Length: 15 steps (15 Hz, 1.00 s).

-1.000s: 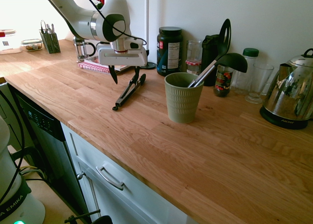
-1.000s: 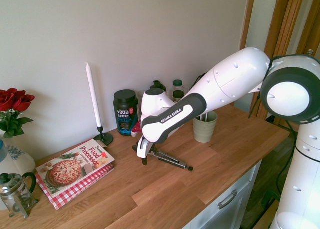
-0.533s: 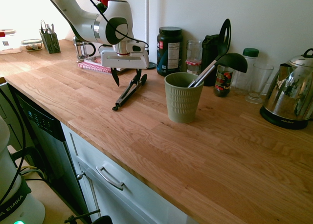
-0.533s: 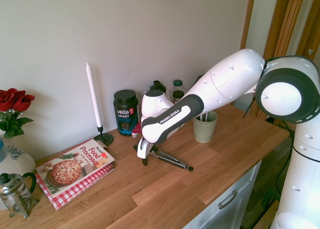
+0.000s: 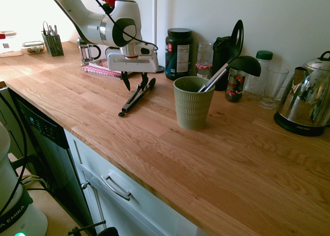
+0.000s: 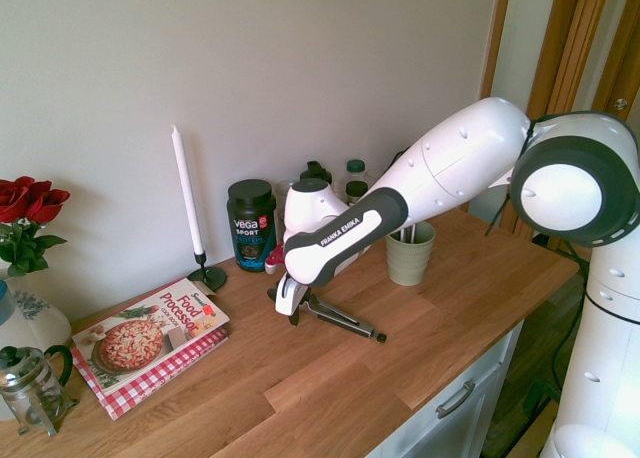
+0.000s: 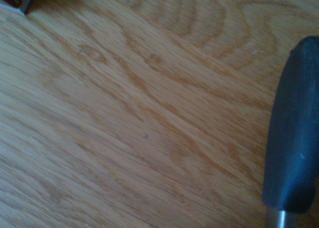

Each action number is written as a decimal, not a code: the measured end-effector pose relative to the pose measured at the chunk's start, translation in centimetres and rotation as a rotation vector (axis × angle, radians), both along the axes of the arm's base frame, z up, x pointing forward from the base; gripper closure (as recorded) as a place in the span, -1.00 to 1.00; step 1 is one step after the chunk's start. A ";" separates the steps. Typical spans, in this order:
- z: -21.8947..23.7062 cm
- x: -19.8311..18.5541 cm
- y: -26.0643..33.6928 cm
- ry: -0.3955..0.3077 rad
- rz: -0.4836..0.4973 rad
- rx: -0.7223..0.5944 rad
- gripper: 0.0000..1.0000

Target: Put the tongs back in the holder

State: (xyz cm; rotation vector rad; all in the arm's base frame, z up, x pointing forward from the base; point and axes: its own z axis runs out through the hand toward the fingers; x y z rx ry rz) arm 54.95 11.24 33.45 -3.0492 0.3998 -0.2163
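First exterior view: the gripper [image 5: 133, 80] has come lower and nearer the black-tipped end of the tongs [image 5: 136, 96], which lie flat on the counter [image 5: 154, 143] just beside the holder [image 5: 192, 102]. Its fingers stand apart, one either side of the tips, clenching nothing.

Second exterior view: the arm has barely shifted; the gripper [image 6: 291, 313] hangs over the tongs [image 6: 340, 320].

Wrist view: one black tip of the tongs [image 7: 294, 133] shows close above bare wood, so the grasp looks imminent.
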 end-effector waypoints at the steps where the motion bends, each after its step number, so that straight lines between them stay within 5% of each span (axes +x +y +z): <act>1: 0.0 0.0 -0.1 0.000 -0.002 0.000 1.00; 11: -0.1 -0.9 -0.4 -0.002 -0.030 0.001 1.00; 15: 4.3 -1.4 -0.8 -0.058 -0.054 0.017 1.00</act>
